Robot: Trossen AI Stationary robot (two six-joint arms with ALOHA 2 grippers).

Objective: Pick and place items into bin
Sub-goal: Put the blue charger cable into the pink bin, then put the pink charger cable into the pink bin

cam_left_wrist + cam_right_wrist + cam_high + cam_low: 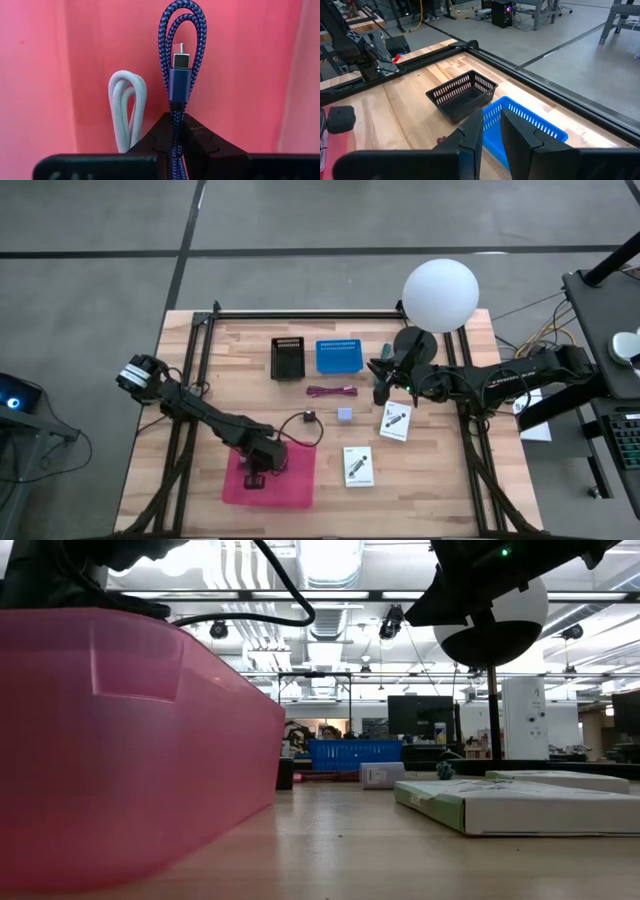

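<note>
Left wrist view: our left tool point(175, 125) pinches a blue braided cable point(179, 60) over the pink bin point(45, 75), frame centre; it may snag on release. Right tool point(492, 131) narrow, empty.

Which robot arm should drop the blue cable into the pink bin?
The left one. Its gripper is shut on the blue cable right over the pink bin. The right gripper is far off, near the blue basket.

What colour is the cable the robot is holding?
Blue braided cable, clearest in the left wrist view.
</note>
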